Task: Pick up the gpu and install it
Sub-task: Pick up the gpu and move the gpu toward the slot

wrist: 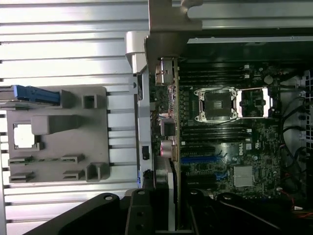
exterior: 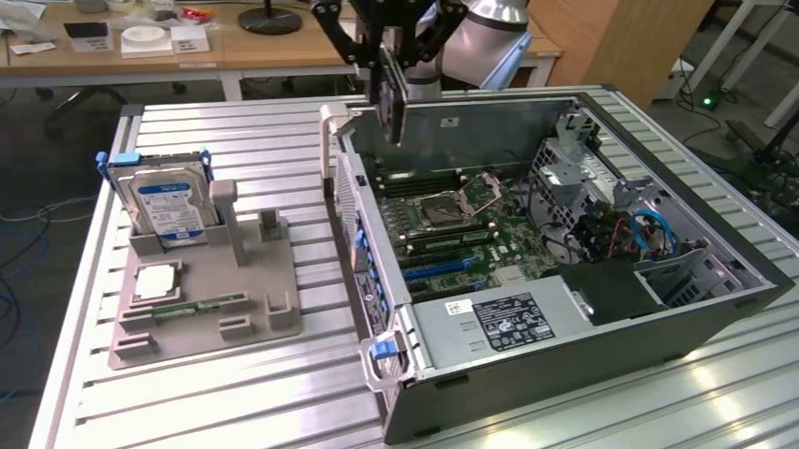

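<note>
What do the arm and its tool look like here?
The arm is a silver-grey rounded cylindrical segment with a smooth, lighter cap. The tool is matt black, built from flat hinged link bars with round pivot pins on each side. I can make out no cables or markings on either.

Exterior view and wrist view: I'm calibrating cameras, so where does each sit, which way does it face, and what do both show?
Exterior view: off the robot, raised, looking obliquely down at the open computer case and grey parts holder; the pincer holds the gpu above the case.
Wrist view: on the wrist, looking straight down past the pincer and gpu onto the motherboard.
Shared: gpu, case, motherboard, parts holder.
</note>
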Controlling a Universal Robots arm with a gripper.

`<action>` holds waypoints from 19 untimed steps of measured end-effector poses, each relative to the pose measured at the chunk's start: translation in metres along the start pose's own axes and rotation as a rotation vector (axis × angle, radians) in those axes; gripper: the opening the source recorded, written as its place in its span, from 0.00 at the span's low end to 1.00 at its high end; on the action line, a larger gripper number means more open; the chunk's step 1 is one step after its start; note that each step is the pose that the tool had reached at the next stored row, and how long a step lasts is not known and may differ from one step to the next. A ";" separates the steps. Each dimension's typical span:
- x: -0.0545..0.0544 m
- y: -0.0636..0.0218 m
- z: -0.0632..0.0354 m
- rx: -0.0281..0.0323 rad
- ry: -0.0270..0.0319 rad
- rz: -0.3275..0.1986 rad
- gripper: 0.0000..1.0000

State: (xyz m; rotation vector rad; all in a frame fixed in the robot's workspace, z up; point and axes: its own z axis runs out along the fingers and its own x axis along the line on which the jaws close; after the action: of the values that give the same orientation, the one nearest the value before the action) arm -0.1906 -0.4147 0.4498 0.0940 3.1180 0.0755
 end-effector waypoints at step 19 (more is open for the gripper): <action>-0.073 0.0043 0.0022 -0.0010 0.0002 -0.004 0.28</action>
State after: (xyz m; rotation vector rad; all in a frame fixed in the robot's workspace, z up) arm -0.1176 -0.4147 0.4493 0.0880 3.1182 0.0770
